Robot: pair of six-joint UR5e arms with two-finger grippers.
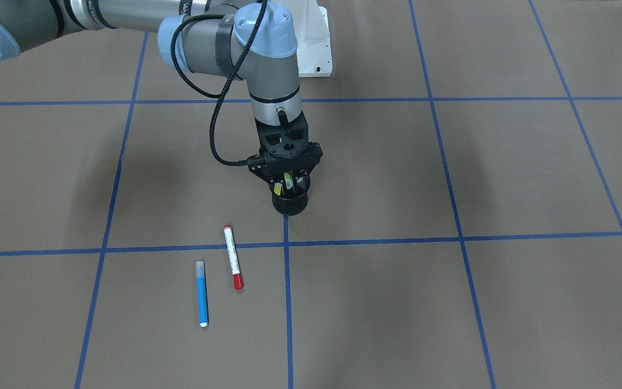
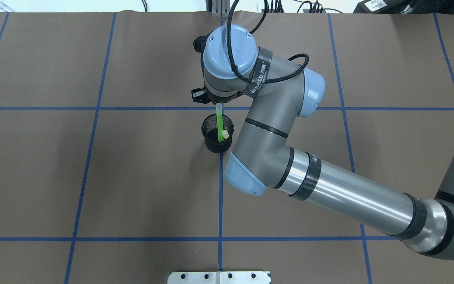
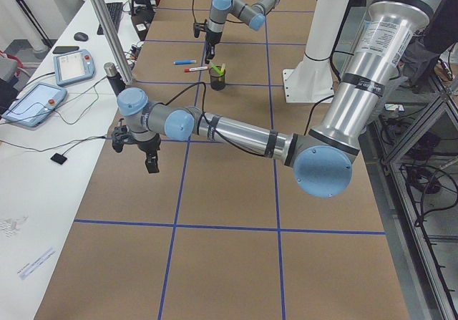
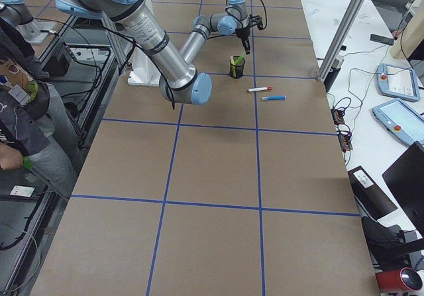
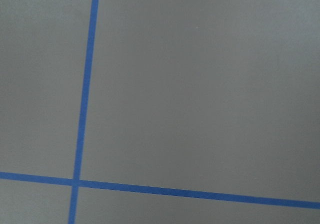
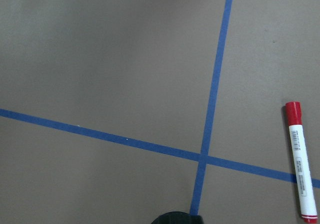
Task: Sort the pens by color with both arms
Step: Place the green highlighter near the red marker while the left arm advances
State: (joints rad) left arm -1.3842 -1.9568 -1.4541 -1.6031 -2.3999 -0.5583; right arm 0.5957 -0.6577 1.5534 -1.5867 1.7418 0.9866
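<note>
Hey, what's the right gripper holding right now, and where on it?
Cannot be told. The right gripper sits over the mesh cup, by the upper end of the green pen, but any grip is hidden.

You were working in a robotics lab, not a home or a shop. The counter (image 4: 199, 177) was covered in brown sheet and taped into a grid of blue lines (image 5: 150, 189). Two jointed industrial arms, the right arm (image 2: 329, 189) and the left arm (image 3: 243, 137), reached over it from near a white mounting plate (image 2: 219, 277). Off to the side of the left tool (image 3: 152, 167), a white side counter (image 3: 43, 155) carried two teach pendants (image 3: 71, 66) with trailing cables and a mouse (image 3: 81, 36). Aluminium frame posts (image 3: 107, 26) stood beyond that tool at the counter's edge. Well away from the right tool (image 4: 246, 46), a person (image 4: 33, 104) stood among loose cables.
</note>
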